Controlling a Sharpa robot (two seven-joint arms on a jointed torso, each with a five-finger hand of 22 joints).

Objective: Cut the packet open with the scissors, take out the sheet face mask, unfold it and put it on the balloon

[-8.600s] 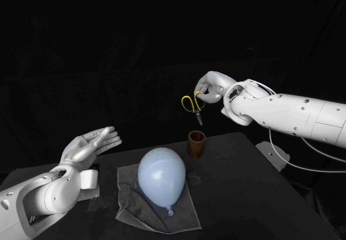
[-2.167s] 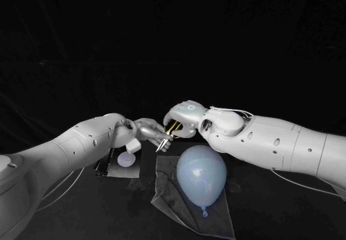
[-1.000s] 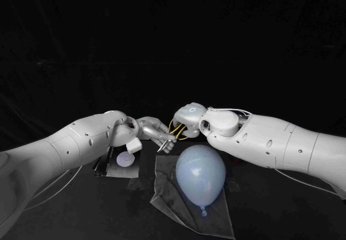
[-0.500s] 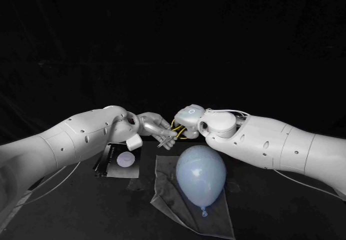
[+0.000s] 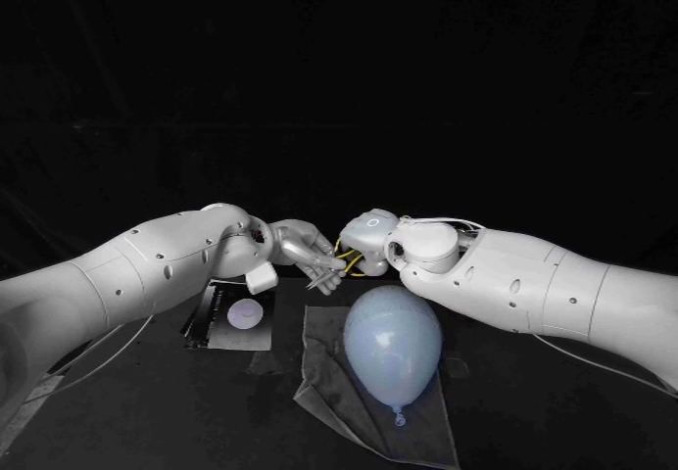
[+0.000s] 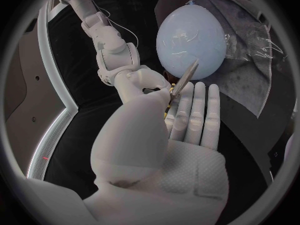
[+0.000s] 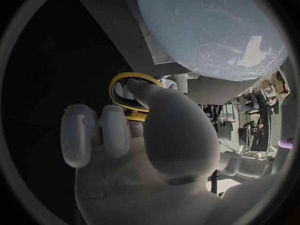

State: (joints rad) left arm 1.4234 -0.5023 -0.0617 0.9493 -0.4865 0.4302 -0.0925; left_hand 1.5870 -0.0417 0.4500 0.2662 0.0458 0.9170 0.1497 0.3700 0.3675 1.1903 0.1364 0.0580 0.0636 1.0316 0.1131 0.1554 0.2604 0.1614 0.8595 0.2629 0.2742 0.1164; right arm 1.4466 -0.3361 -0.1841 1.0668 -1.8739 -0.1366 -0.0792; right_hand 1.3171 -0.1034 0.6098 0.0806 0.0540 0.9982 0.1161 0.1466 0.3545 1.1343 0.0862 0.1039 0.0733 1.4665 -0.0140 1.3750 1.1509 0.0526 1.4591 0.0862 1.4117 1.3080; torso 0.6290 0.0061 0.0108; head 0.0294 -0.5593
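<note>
1. Scissors hang above the bench in the head view. The right robot hand has their yellow handles, and the blades slant down to the left robot hand, which meets them just behind the balloon. The balloon lies on a grey cloth. Beside the cloth lies a dark flat thing that I take for the packet, with no hand on it.
2. In the left wrist view, the left robot hand has its fingers straight and side by side, and the blades cross just above them. I cannot tell whether it pinches them.
3. In the right wrist view, the right robot hand hooks through a yellow handle loop and clamps the scissors, with the balloon beyond.
4. The step looks like settling the scissors grip before any cut. Next, the left robot hand needs to lift the packet by one edge so the blades can open across its top.
</note>
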